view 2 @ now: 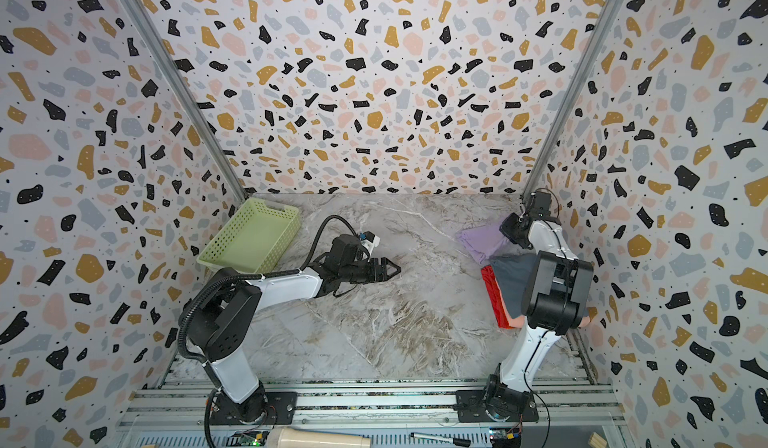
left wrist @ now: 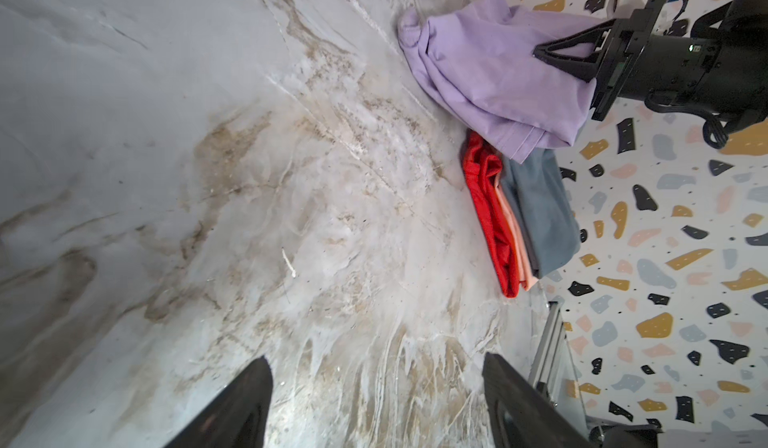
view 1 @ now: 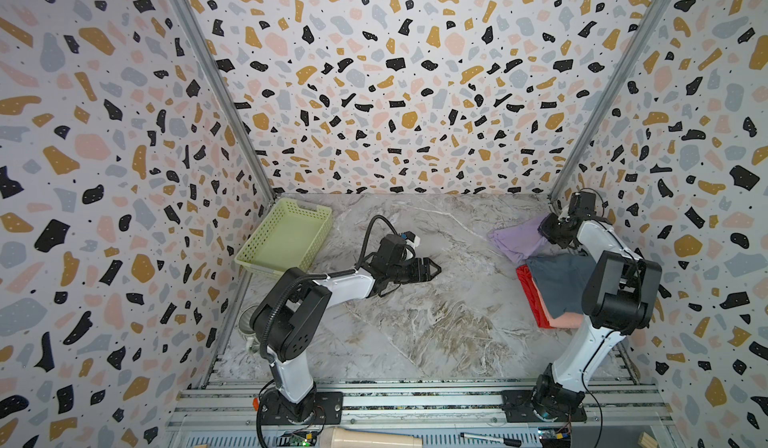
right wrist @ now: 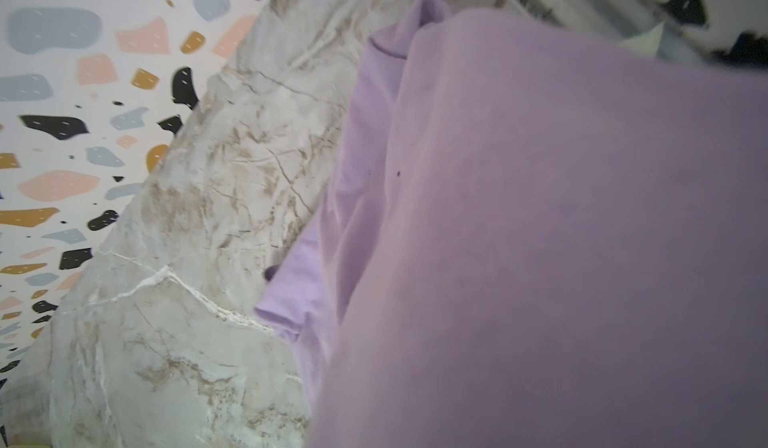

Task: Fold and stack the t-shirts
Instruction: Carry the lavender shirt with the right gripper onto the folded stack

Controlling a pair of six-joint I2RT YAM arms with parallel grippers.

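Everywhere terrazzo [view 1: 374,72], marble table [view 1: 436,329]; left gripper [view 1: 435,268] apart, right gripper [left wrist: 540,53] tight on lavender t-shirt [left wrist: 490,76].

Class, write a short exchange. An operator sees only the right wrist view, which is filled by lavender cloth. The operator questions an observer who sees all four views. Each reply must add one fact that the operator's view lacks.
Operator: I see mostly lavender cloth and marble. Is my gripper actually holding this shirt?
Observer: Yes. The left wrist view shows the right gripper shut on the bunched lavender t-shirt.
Operator: Where is the stack I should add it to?
Observer: It is just nearer the arm bases, at the table's right edge. The blue-grey t-shirt is on top, the salmon pink t-shirt is under it, and the red t-shirt is at the bottom.
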